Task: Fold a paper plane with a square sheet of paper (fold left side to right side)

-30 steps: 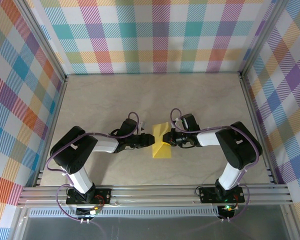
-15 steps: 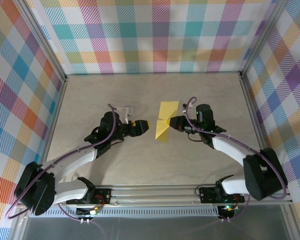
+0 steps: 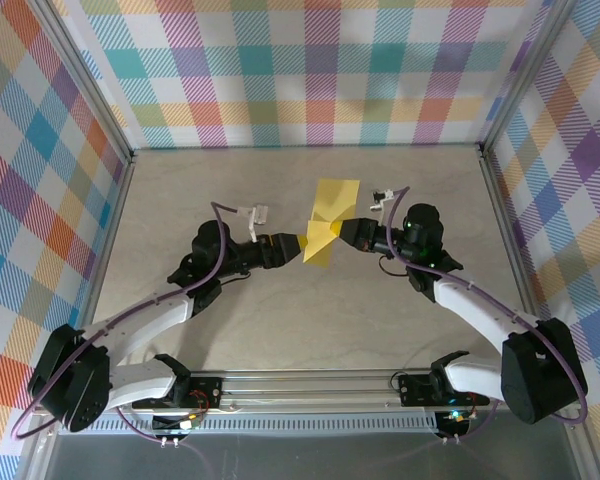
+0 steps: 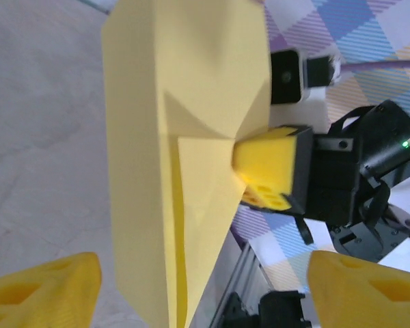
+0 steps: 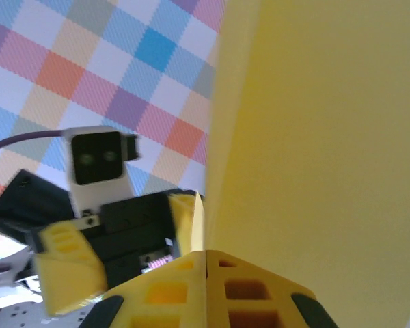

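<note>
Paper sheet (image 3: 330,212), partly folded, was now held raised farther out over the table (image 3: 180,200), pinched in the closed right gripper (image 3: 348,235) alone, the left gripper (image 3: 292,246) having been opened wide at its left edge (contact unclear), so a regrasp was judged next.

Left gripper (image 3: 292,246) jaws wide apart; right gripper (image 3: 346,233) jaws clamped.

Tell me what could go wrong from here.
The creased bright yellow paper sheet is pinched at one edge by the shut right pincer alone, so it may sag or slip. The open left pincer sits at the opposite edge; closing off-line could crumple it or skew the fold.
</note>
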Robot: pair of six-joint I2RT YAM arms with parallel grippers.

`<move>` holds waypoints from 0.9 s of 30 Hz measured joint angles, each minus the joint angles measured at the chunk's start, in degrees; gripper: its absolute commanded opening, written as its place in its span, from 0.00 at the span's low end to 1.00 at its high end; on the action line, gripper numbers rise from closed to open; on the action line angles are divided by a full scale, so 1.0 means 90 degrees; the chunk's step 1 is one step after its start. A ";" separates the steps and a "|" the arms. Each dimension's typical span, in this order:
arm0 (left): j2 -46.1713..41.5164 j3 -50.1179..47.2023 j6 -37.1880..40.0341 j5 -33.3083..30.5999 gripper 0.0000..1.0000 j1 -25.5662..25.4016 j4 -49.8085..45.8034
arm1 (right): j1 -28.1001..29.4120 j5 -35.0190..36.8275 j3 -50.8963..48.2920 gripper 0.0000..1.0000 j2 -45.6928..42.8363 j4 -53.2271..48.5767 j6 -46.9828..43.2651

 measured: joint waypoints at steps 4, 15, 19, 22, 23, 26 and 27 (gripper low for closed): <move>0.0408 0.0097 -0.0294 0.0333 0.72 -0.0007 0.0338 | 0.0058 -0.0143 0.0022 0.00 0.0073 0.0323 0.0199; 0.0770 0.0221 -0.0850 0.0767 0.40 -0.0019 0.1137 | 0.0102 -0.0206 0.0024 0.05 0.0194 0.0449 0.0296; 0.0799 0.0240 -0.0833 0.0782 0.29 -0.0019 0.1144 | 0.0102 -0.0204 0.0024 0.13 0.0223 0.0447 0.0304; 0.0816 0.0243 -0.0814 0.0775 0.21 -0.0019 0.1083 | 0.0102 -0.0199 0.0024 0.19 0.0221 0.0393 0.0289; 0.0816 0.0243 -0.0804 0.0765 0.18 -0.0019 0.1076 | 0.0102 -0.0197 0.0024 0.21 0.0221 0.0364 0.0287; 0.0816 0.0243 -0.0784 0.0746 0.14 -0.0019 0.1042 | 0.0102 -0.0138 0.0024 0.30 0.0204 0.0194 0.0221; 0.0816 0.0243 -0.0770 0.0733 0.13 -0.0019 0.1008 | 0.0102 -0.0114 0.0024 0.32 0.0189 0.0109 0.0177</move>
